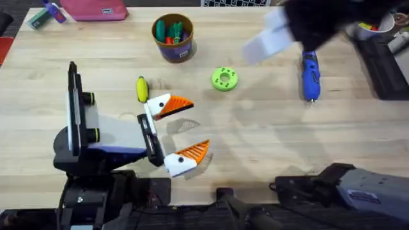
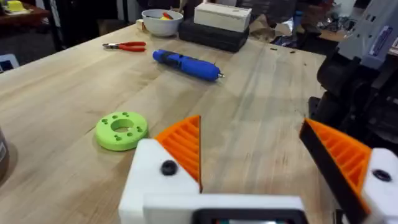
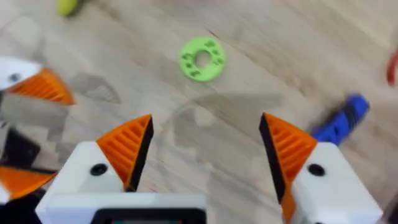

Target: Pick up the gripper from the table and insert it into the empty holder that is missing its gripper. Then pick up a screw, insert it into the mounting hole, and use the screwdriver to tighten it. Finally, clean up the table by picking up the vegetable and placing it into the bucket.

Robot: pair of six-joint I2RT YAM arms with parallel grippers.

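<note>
Right gripper (image 3: 205, 155) open; vegetable (image 1: 142, 89) on its side, green end far.

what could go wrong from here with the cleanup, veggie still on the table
The yellow vegetable lies right beside the left gripper, so a reach for it by the right gripper, now raised high over the table, could clip the left arm. The bucket already holds green and red items, so the vegetable might perch on them or fall out. The green disc sits close by and could get knocked.
</note>
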